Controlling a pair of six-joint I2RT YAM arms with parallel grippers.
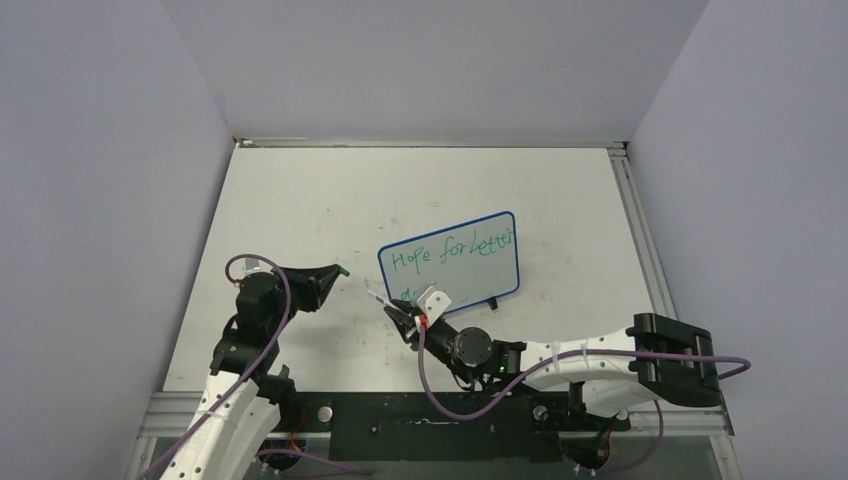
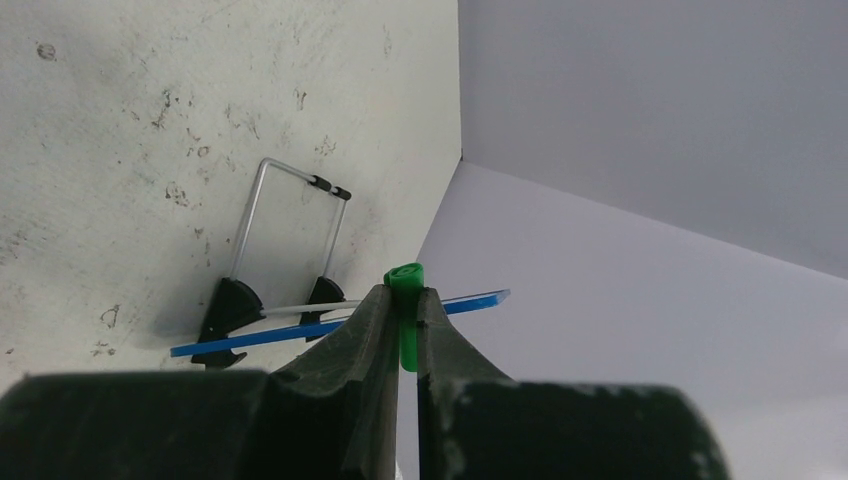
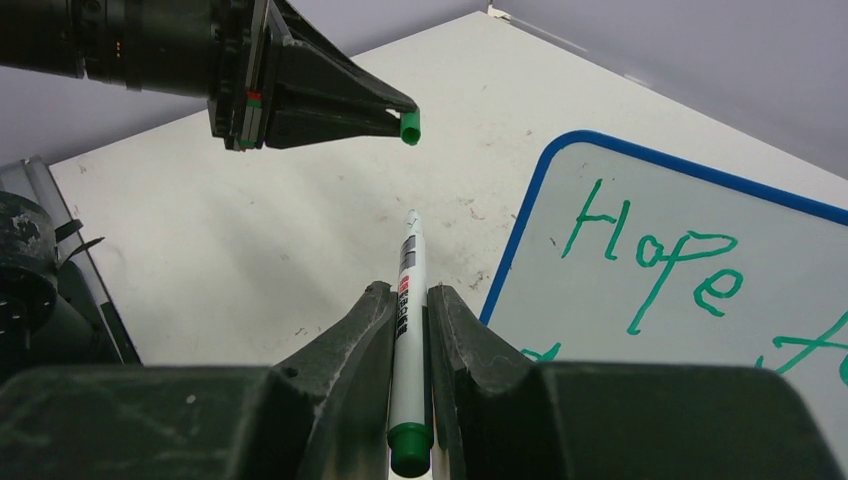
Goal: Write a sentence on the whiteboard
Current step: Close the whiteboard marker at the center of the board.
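Observation:
The whiteboard with a blue frame stands on the table's middle and bears green handwriting reading "Hope for better", with a second line mostly hidden behind my right gripper. It also shows in the right wrist view and edge-on in the left wrist view. My right gripper is shut on a white marker with a green end, tip uncapped, just left of the board's lower left corner. My left gripper is shut on the green marker cap, also seen in the right wrist view, to the board's left.
The table is white with scuff marks, walled by grey panels at back and sides. The board's wire stand and black feet show in the left wrist view. A metal rail runs along the right edge.

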